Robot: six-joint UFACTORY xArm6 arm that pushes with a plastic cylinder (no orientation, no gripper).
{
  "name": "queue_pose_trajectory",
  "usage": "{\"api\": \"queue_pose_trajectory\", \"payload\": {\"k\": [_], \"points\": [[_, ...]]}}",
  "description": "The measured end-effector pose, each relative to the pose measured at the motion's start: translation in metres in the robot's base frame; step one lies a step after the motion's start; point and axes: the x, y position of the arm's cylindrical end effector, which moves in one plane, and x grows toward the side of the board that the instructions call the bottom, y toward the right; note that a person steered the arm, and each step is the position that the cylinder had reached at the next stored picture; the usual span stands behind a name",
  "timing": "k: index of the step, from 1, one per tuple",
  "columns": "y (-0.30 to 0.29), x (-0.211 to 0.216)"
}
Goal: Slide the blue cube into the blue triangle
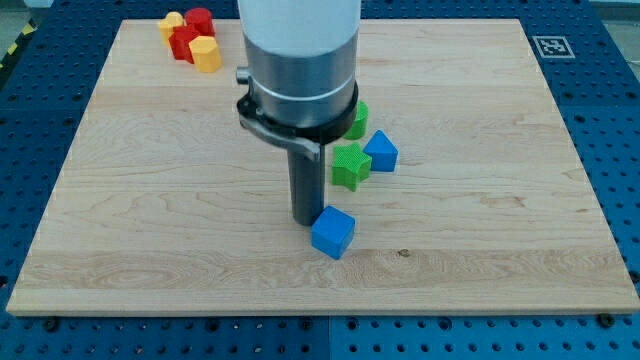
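— Looking over the board, what have you got, biggest thing first?

— I see the pale wooden board (480,270) with visible grain, lying on a blue perforated table (610,120). A square black-and-white marker (551,46) sits at the board's top right corner; I can read no writing on it. My arm's grey and white cylinder (300,60) fills the upper middle, and the dark rod drops from it. No fingers on this rig, so nothing opens or clamps.

— And my tip?

— My tip (304,221) stands just at the left of the blue cube (332,232), touching it or nearly so.

— What's in the way?

— The blue triangle (381,152) lies up and to the right. A ridged green block (350,165) touches its left side, between cube and triangle. Another green block (357,120) peeks from behind the arm.

— Anything else?

— Far off at top left, two red blocks (192,30) and two yellow blocks (204,54) huddle together.
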Motion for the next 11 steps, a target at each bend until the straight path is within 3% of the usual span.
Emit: {"api": "queue_pose_trajectory", "payload": {"k": [3, 4, 7, 11], "points": [[-0.002, 0.079], [-0.002, 0.08], [0.038, 0.056], [0.038, -0.004]]}}
